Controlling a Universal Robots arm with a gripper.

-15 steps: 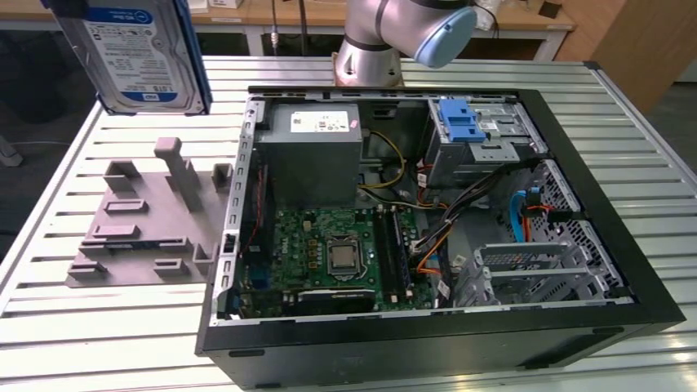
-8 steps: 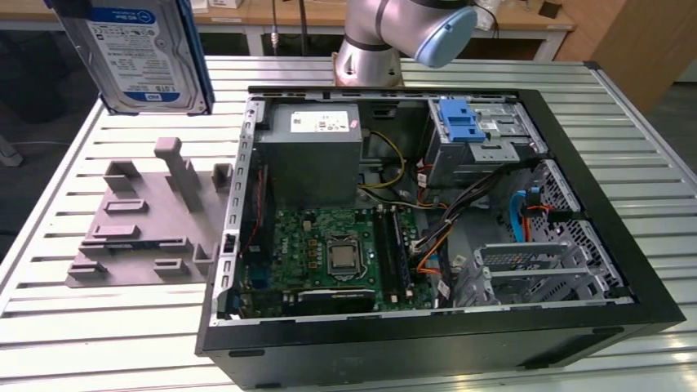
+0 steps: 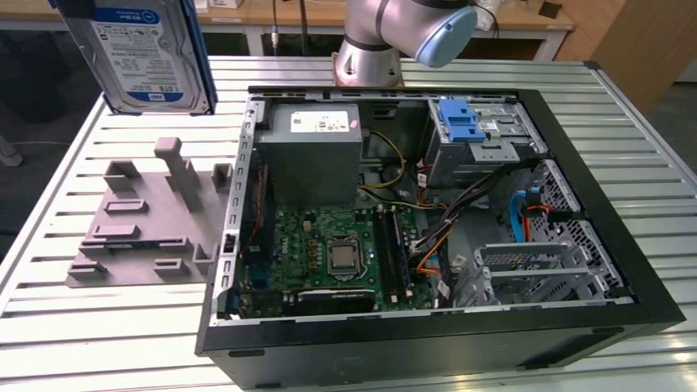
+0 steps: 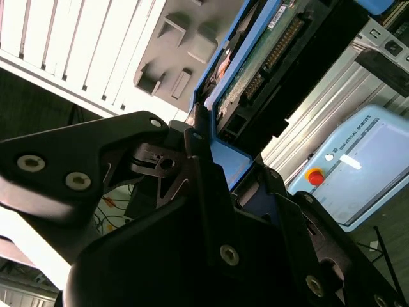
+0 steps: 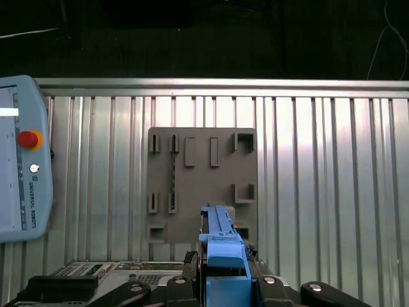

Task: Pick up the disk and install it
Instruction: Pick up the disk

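My tool (image 5: 223, 272) is pressed together on the disk (image 3: 142, 57), its black fingers (image 4: 195, 137) pinching the blue carrier bracket on both sides. In the exterior view the disk hangs upright in the upper left of the frame, clear of the desk (image 3: 130, 327). Its white-and-blue label faces the camera, with lines of print and a barcode on it. In the second wrist view its other face shows a green circuit board and a connector row.

My arm (image 3: 381, 41) rises at the top middle of the exterior view, behind the open computer case (image 3: 436, 343). In the first wrist view the disk's blue edge points down at the grey fixture plate (image 5: 201, 185), which lies flat on the slatted desk. The teach pendant (image 5: 19, 160) with its red button lies beside the plate.

Inside the case, the grey power-supply box (image 3: 310, 155) bears a white sticker. The drive cage (image 3: 479, 139) with its blue latch (image 3: 463, 122) sits in the far corner on the exterior view's right, well apart from the disk. The case's top side is open, and bare slats surround the plate.
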